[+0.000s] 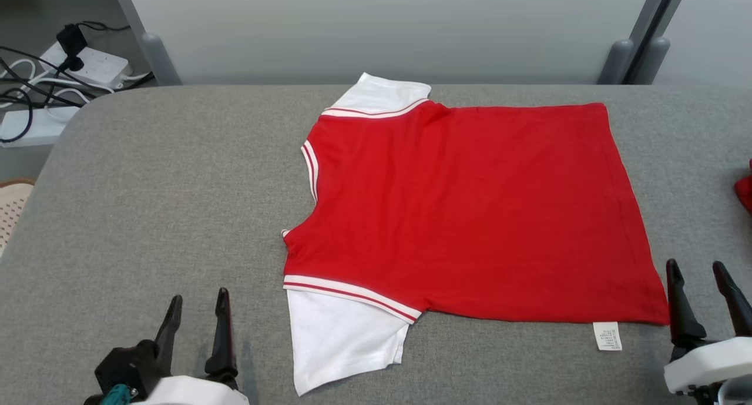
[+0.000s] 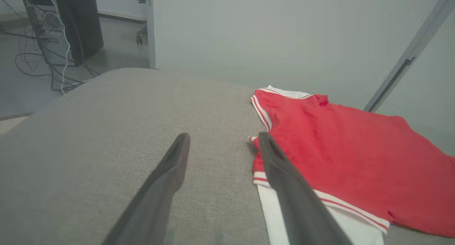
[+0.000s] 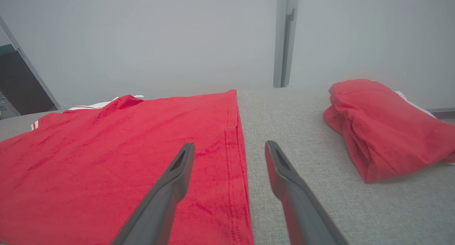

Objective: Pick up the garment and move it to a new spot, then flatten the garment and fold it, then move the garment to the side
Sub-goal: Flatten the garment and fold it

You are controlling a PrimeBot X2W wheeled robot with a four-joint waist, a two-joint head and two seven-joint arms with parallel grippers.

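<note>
The garment is a red T-shirt with white sleeves and striped trim, spread flat on the grey table, collar toward the left and hem toward the right. A white label sticks out at its near edge. My left gripper stands open at the lower left, left of the near white sleeve, holding nothing. In the left wrist view my left gripper has the garment just off its right finger. My right gripper is open at the lower right, just off the hem corner. In the right wrist view my right gripper straddles the hem of the garment.
A second red cloth lies bunched on the table to the right, its edge showing in the head view. Power strips and cables lie on the floor beyond the table's far left corner. A grey panel wall backs the table.
</note>
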